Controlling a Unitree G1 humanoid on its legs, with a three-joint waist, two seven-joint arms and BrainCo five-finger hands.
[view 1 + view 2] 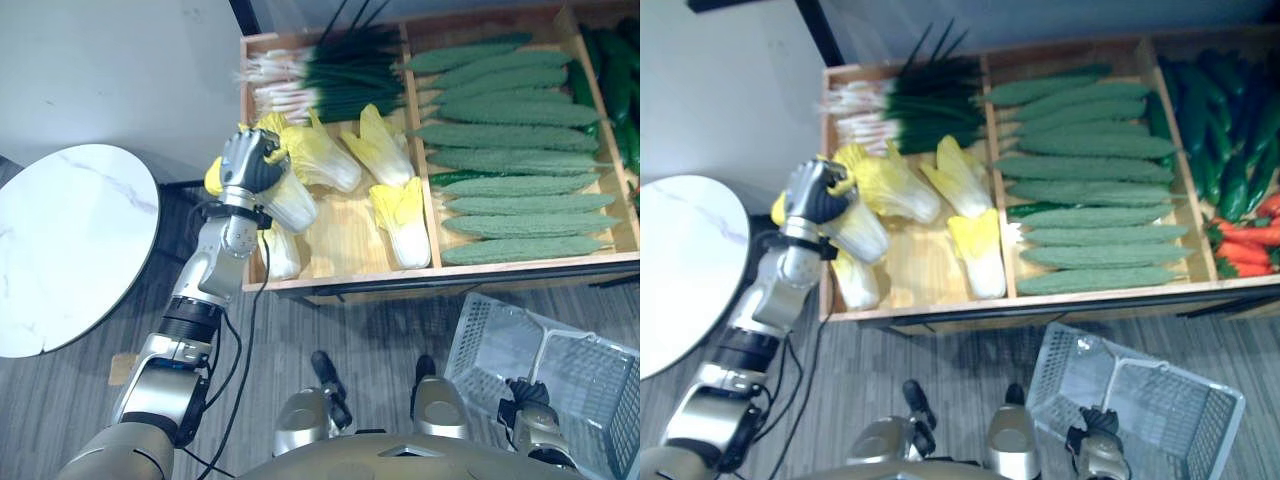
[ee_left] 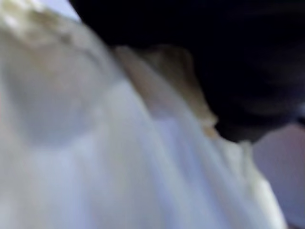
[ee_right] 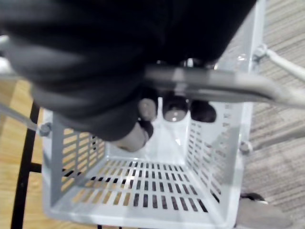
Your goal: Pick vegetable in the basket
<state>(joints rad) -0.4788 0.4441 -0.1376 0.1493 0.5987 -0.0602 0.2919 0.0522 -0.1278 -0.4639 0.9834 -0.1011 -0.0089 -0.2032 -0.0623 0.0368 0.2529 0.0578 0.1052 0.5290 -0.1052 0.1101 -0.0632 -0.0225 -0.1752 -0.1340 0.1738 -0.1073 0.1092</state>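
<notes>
- You are at the lift step. The left hand holds a cabbage at the 9 o'clock end of the wooden crate, about 10 o'clock in the head views.
- Its fingers curl over the cabbage's yellow leafy end. The left wrist view shows pale leaves pressed right up close. How firm that hold is, I cannot tell.
- The cabbage is in the left hand and is already being lifted. A second cabbage is on its 6 o'clock side, and a third lies just beside it toward 2 o'clock.
- The right hand is at about 5 o'clock. Its fingers are wrapped round the grey handle of the white basket, which looks empty.
- Next, I judge, you need to keep lifting straight up to clear the crate's front edge and the neighbouring cabbages. Then carry the cabbage toward 4 o'clock and lower it over the basket's open mouth.
- Watch the loose leaves, which may give under the fingers. Keep the basket steady, as it hangs tilted.
- The spring onions and green gourds lie well apart from the hand.
- No label, brand or other writing can be read anywhere.
</notes>
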